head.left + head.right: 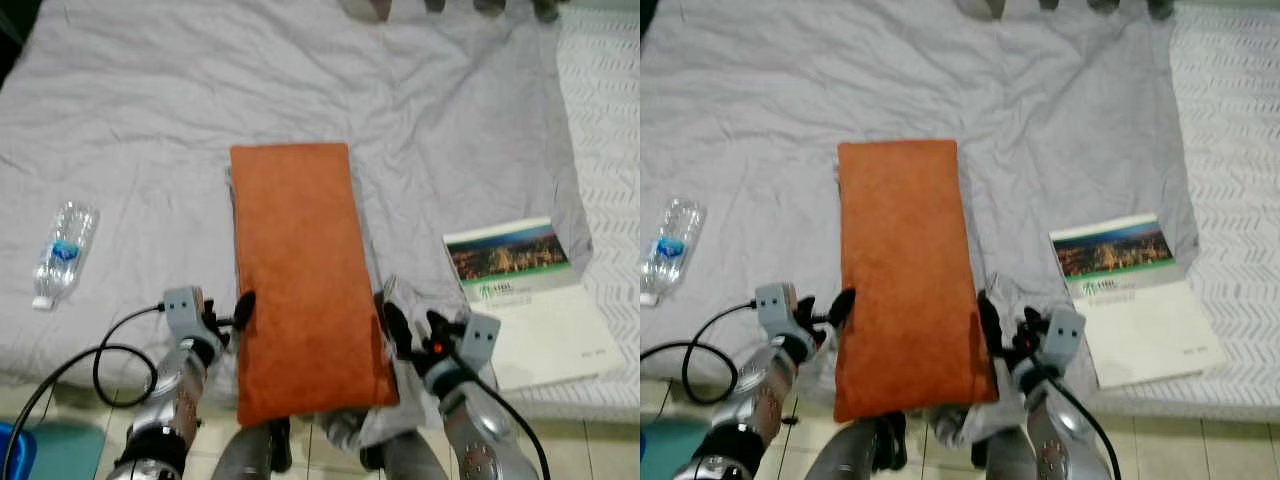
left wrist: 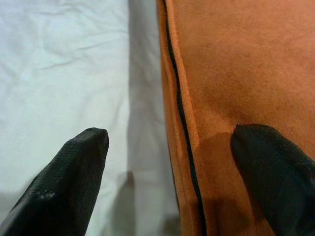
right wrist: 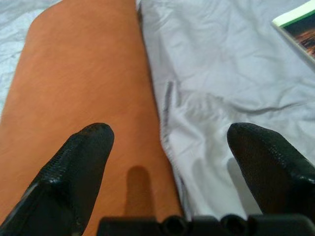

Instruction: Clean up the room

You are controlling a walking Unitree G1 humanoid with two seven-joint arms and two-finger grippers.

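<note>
Both grippers flanking the near end of the orange cushion (image 1: pixel 305 275) on the bed, nothing gripped

Left gripper (image 2: pixel 170 162) is sitting with fingers spread wide, straddling the cushion's left seam edge: one finger (image 2: pixel 268 172) over the orange fabric, the other over the grey sheet (image 1: pixel 150 120). Right gripper (image 3: pixel 170 157) is also spread wide, straddling the cushion's right edge, one finger over cushion, one over sheet. Cushion is lying flat between the two, running away from them, near end overhanging the bed edge. Book (image 1: pixel 525 295) is lying right of the right gripper; plastic bottle (image 1: pixel 63 250) is lying well left of the left gripper
</note>
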